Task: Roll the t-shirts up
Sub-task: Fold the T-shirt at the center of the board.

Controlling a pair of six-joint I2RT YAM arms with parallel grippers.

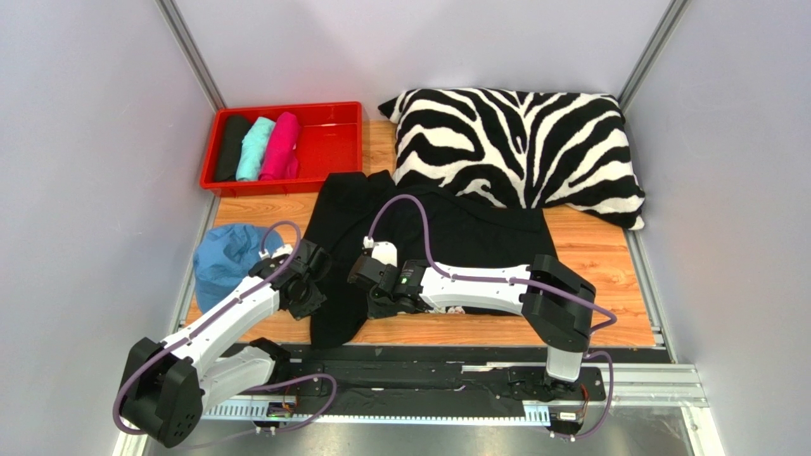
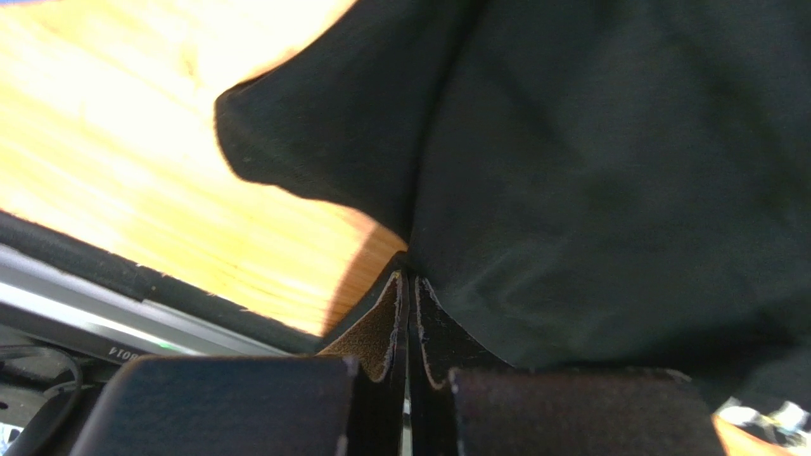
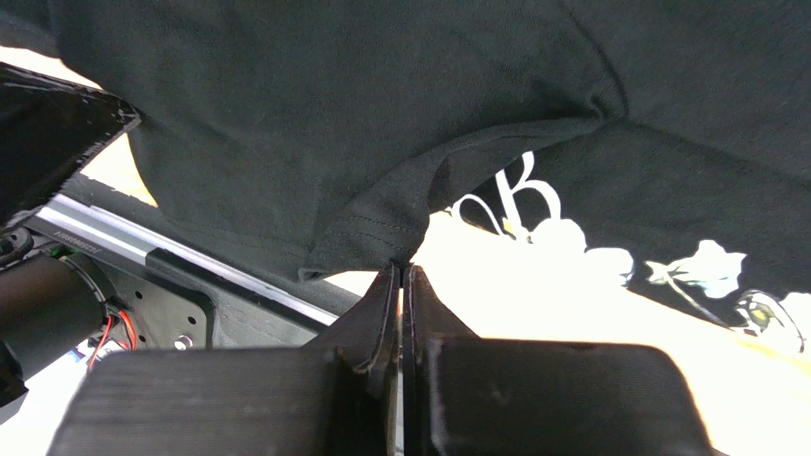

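A large black t-shirt (image 1: 457, 237) lies spread on the wooden table. Its near-left part is bunched between the two arms. My left gripper (image 1: 312, 285) is shut, and the black t-shirt (image 2: 590, 171) runs as a fold down into its tips (image 2: 411, 274). My right gripper (image 1: 364, 273) is shut too. The hem of the black t-shirt (image 3: 333, 104) is pinched at its tips (image 3: 402, 264). A white print (image 3: 533, 195) shows on the cloth beyond the hem. Three rolled t-shirts, black (image 1: 231, 147), teal (image 1: 255, 147) and pink (image 1: 282, 145), lie side by side in a red tray (image 1: 333, 157).
A crumpled blue garment (image 1: 224, 258) lies on the table's left edge beside the left arm. A zebra-striped pillow (image 1: 519, 142) fills the back right. A metal rail (image 1: 457, 380) runs along the near edge. Grey walls close in both sides.
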